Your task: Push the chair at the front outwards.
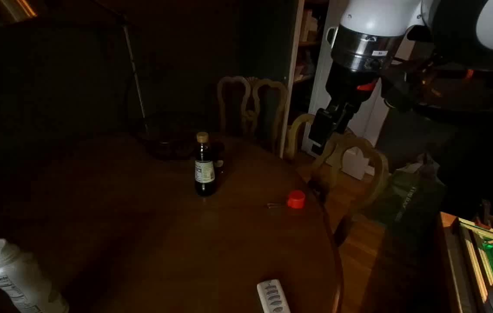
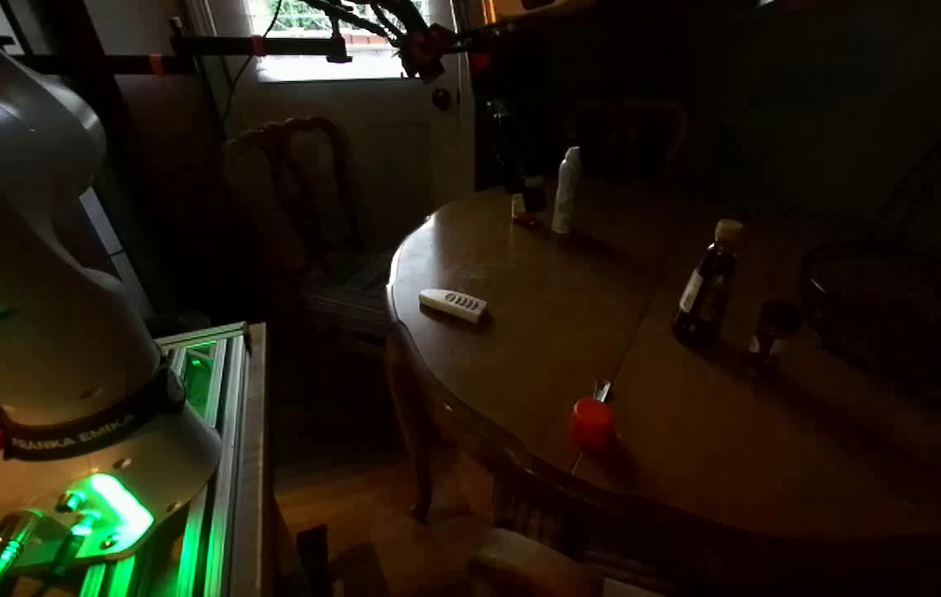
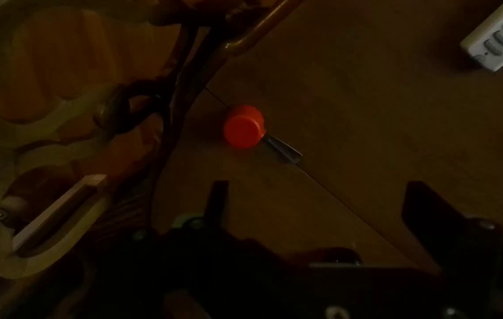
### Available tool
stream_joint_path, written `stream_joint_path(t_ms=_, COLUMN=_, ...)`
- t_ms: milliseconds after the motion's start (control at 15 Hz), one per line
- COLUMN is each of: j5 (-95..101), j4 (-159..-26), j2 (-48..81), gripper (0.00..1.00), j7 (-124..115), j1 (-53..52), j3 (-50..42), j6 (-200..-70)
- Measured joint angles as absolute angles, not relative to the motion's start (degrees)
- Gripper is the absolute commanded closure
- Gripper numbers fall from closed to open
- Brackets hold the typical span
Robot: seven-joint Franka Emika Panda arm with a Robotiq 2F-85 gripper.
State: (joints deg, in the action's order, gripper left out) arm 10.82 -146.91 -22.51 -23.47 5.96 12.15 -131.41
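Gripper parted; red cylinder, remote on table; chair alongside.

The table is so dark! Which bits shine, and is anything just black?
In an exterior view, the window glares white, a green light glows, and the table has a shiny edge; in the wrist view, the hand is nearly black.
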Motion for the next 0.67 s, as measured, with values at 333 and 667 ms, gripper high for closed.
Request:
stream_joint_path(t_ms=333, j5=10.76, j4=-147.06, j2=-22.57, gripper=0.00, j7=-23.41, j1=5.53, j3=11.22, j6=-131.46)
stream_joint_path(t_ms=667, j5=9.63, j4=-153.05, j2=-25.23, gripper=0.00, j7=-20.80, j1=5.81, j3=4.47, j6=-136.94)
